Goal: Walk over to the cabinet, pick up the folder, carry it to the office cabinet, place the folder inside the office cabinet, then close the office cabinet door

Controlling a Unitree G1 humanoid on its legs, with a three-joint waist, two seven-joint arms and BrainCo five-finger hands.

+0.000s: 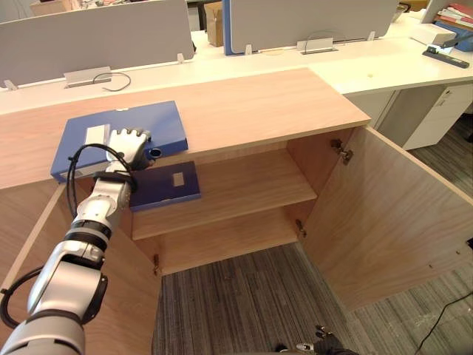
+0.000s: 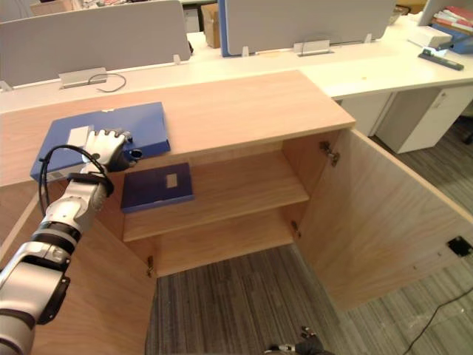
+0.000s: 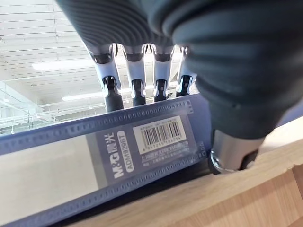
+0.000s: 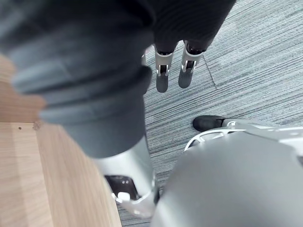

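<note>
Folder (image 1: 140,124) lies on cabinet top (image 1: 259,103), spine edge pinched by left hand (image 1: 127,146); fingertips (image 3: 111,94) cut off behind it. Right hand (image 4: 162,75) hangs, fingers slack, over carpet (image 4: 260,71).

Counter (image 1: 251,103): wooden cabinet top; blue folder (image 1: 155,122) lies flat at its left front edge.
Upper shelf (image 1: 244,185): dark blue folder (image 1: 159,188) flat at its left end.
</note>
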